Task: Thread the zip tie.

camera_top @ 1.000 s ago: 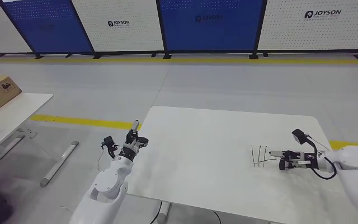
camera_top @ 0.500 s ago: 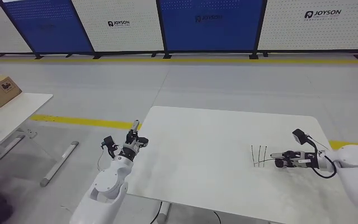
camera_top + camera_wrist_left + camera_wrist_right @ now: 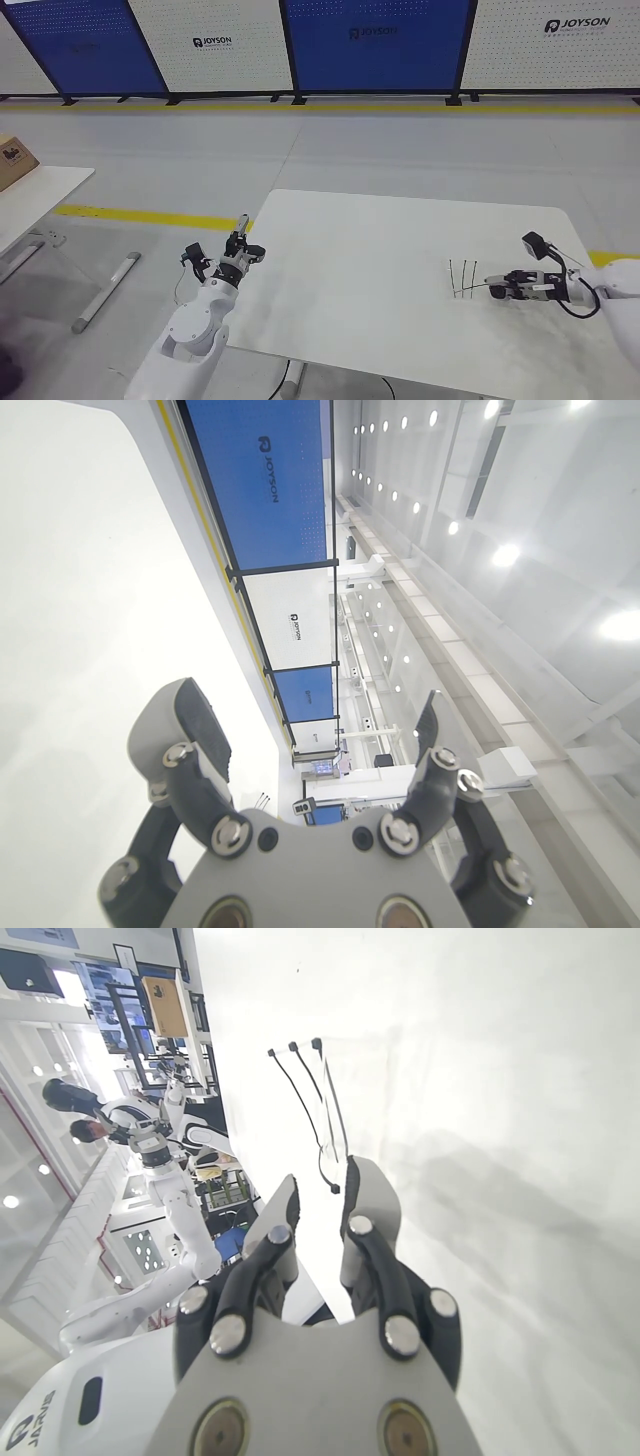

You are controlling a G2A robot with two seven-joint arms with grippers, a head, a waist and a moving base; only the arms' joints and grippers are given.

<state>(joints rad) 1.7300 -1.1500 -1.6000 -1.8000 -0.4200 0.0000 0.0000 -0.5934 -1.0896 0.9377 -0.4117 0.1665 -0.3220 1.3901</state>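
As the closing right gripper (image 3: 322, 1174) hangs at a zip tie (image 3: 333, 1187) in the top view's lower right, it should pinch the end squarely.

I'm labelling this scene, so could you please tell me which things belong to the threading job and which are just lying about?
Belongs to the job: black zip ties, white table, right end effector, left end effector.
Lying about: cardboard box, side table, grey bar on the floor.
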